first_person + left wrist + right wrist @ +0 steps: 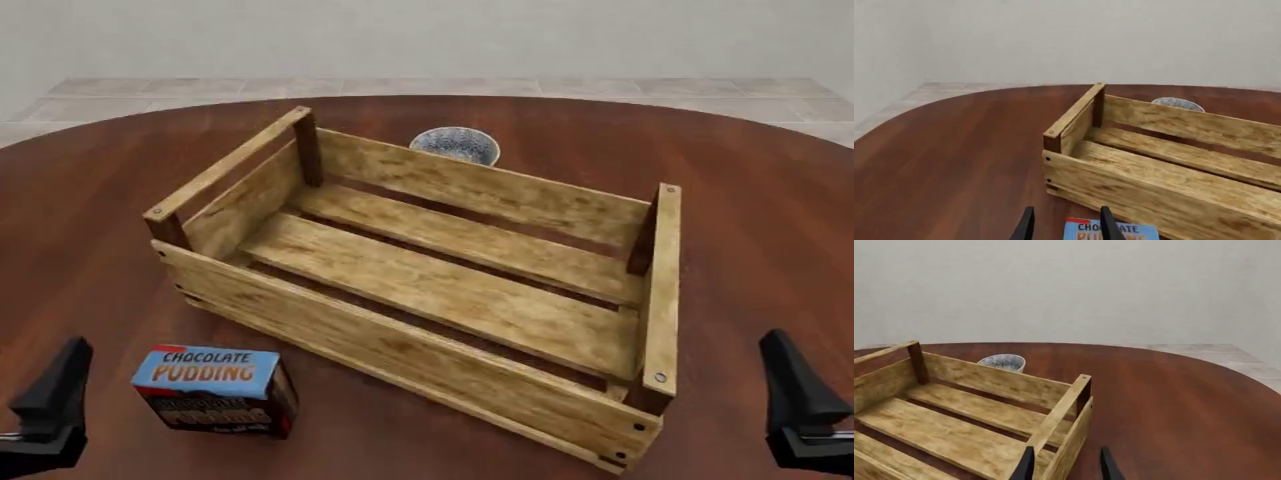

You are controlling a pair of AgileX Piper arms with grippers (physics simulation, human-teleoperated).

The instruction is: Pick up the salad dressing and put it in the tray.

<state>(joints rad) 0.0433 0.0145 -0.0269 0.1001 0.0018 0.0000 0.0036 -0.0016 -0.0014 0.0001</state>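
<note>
Both end effectors, left (1064, 225) and right (1066, 464), are seen with fingers apart and empty, the pudding box (214, 389) nearest, the tray (400, 345) mid-tabletop, the bowl (455, 144) beyond; no salad dressing is shown.

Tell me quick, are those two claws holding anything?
Left gripper: open, holding nothing.
Right gripper: open, holding nothing.

A blue pudding box (214, 390) stands on the brown table (747, 200); a patterned bowl (455, 144) sits farther back.
</note>
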